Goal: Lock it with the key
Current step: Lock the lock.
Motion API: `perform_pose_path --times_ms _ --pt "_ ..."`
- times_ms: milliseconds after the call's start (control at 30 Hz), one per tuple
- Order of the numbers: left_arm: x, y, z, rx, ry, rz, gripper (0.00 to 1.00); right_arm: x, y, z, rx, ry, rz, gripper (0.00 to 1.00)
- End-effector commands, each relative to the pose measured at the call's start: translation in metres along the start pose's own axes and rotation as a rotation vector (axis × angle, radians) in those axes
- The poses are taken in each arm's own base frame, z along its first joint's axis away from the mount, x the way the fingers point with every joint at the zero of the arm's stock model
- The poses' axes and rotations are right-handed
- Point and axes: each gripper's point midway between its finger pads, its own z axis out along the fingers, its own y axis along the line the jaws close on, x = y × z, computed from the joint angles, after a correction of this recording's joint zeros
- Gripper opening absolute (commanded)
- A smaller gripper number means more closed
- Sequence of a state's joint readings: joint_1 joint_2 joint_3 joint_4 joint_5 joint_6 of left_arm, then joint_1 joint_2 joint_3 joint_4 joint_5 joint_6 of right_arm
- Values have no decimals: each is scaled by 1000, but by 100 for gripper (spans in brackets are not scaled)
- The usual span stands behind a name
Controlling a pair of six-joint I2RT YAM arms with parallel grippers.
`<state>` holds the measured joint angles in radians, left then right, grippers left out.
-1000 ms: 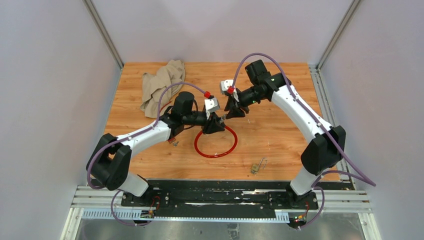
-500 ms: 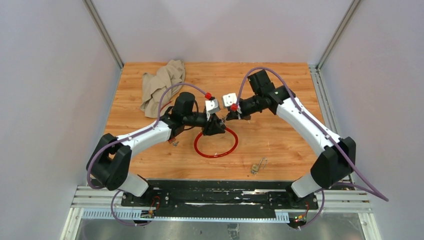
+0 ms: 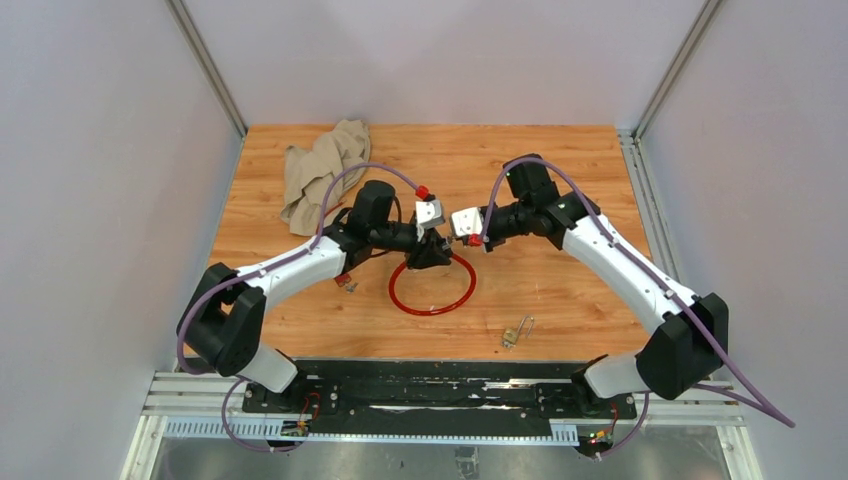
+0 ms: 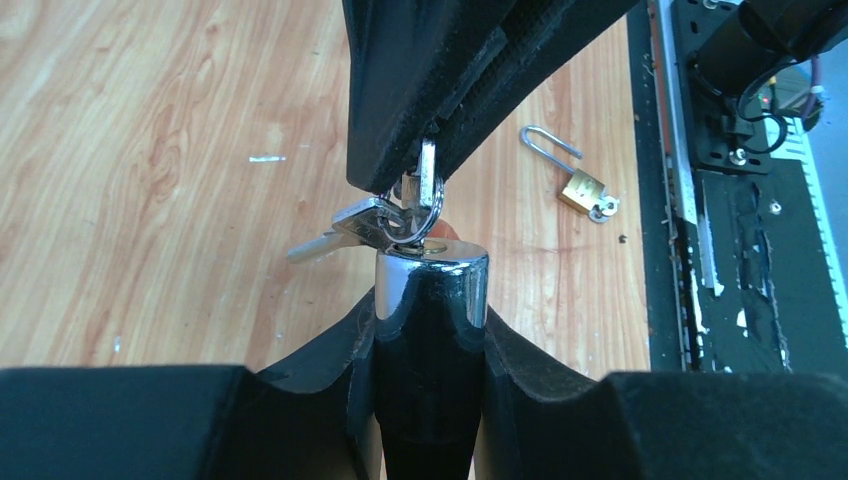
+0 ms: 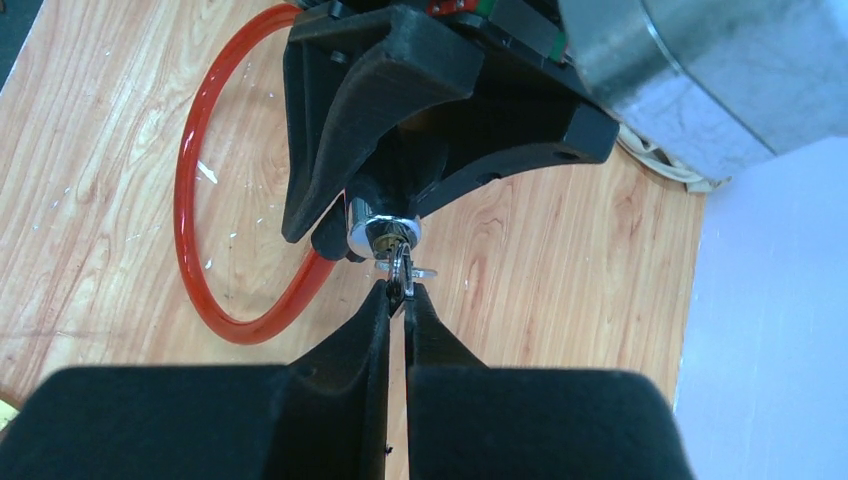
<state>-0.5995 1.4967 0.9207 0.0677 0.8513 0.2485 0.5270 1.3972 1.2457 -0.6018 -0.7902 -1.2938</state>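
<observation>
My left gripper [image 3: 428,252] is shut on the black lock cylinder with a chrome end [image 4: 430,285], just above the table. The big red cable loop [image 3: 432,313] lies below it, and it also shows in the right wrist view [image 5: 187,190]. The small silver key [image 4: 426,180] sits in the chrome end [image 5: 383,228], with a second key [image 4: 330,235] hanging from its ring. My right gripper [image 5: 402,295] is shut on the key's head [image 5: 400,272]. In the top view the right gripper [image 3: 448,238] meets the left one tip to tip.
A small brass padlock with an open shackle [image 3: 514,332] lies near the front edge, also in the left wrist view [image 4: 583,190]. A crumpled beige cloth [image 3: 318,172] lies at the back left. A small metal item [image 3: 348,287] lies beside the left forearm.
My right arm has swung down and outward and its wrist has rolled, while its gripper has stayed at the lock's end. The left arm has hardly moved.
</observation>
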Motion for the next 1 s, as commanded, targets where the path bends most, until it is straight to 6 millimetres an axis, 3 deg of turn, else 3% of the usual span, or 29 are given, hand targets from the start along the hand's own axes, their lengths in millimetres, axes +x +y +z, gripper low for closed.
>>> perform_pose_path --times_ms 0,200,400,433,533,567,800,967 --pt "15 -11 -9 20 63 -55 0 34 -19 -29 111 136 63 1" --pt "13 -3 -12 -19 81 -29 0 38 -17 -41 113 110 195 1" --pt "14 2 -13 -45 88 -7 0 25 -10 -46 39 22 342 1" --pt "13 2 -13 -45 84 -6 0 19 -7 -43 17 -6 371 6" --pt "10 2 -13 -47 78 -3 0 -2 -6 -37 -26 -124 474 50" --pt "9 3 -13 -48 75 -1 0 -8 -5 -34 -43 -155 495 56" --pt "7 2 -13 -47 66 -1 0 -15 -3 -3 -109 -137 425 56" --pt "6 3 -14 -59 61 10 0 -28 -10 7 -174 -210 494 47"
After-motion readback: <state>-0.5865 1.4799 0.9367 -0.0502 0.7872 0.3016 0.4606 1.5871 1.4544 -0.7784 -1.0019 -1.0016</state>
